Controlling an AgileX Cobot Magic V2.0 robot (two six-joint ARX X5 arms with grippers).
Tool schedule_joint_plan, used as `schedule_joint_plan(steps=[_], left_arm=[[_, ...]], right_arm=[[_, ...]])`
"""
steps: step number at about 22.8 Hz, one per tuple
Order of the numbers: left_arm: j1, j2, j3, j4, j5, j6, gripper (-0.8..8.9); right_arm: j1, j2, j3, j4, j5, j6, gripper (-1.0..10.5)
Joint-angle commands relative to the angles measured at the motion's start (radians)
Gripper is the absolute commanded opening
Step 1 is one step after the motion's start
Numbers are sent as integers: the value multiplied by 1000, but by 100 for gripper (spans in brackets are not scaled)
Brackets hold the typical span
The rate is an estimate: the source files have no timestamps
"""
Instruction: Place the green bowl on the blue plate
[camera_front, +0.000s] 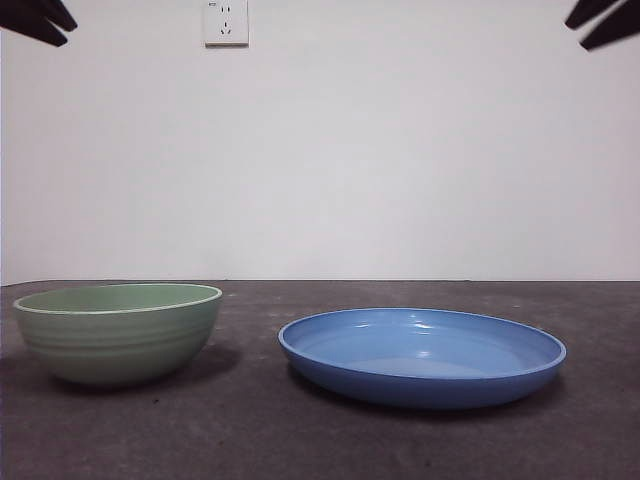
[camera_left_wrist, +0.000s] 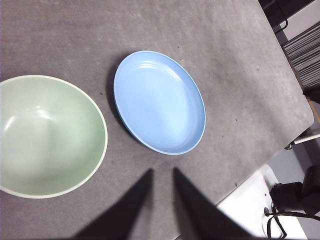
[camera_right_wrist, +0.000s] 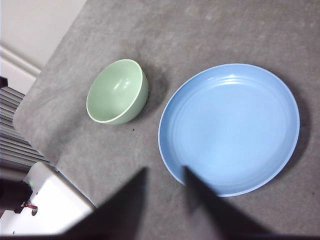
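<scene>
The green bowl (camera_front: 118, 332) stands upright and empty on the dark table at the left; it also shows in the left wrist view (camera_left_wrist: 47, 135) and the right wrist view (camera_right_wrist: 118, 91). The blue plate (camera_front: 421, 355) lies flat beside it on the right, apart from it, and shows in the wrist views (camera_left_wrist: 159, 101) (camera_right_wrist: 230, 127). Both arms wait high above. My left gripper (camera_left_wrist: 162, 172) is open and empty, above the table near the bowl and plate. My right gripper (camera_right_wrist: 165, 172) is open and empty above the plate's near edge.
The grey table (camera_front: 300, 440) ends at a white wall with a power socket (camera_front: 226, 22). Black gripper tips show at the top corners (camera_front: 35, 20) (camera_front: 605, 22). The table's edge and a white base show in the wrist views (camera_left_wrist: 250, 195) (camera_right_wrist: 55, 200).
</scene>
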Motion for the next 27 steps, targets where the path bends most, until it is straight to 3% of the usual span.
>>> schedule_joint_plan(steps=[1,3,8,16,27], left_arm=[[-4,5,21,10,3,26,297],[-4,5,21,10,2,26,447],[-4,8,21,10,-40,26,637],[-3,38,21,-7,-201,24,641],[-3,253,21,0,-375,26,624]], right_arm=[[5,7,13,0,1,-16,436],[5,7,13,-1,1,-16,547],[5,7,13,-5,0,-16,559],[5,7,13,-17,-3,-15,559],[5,7,13,-16,-3,-16,559]])
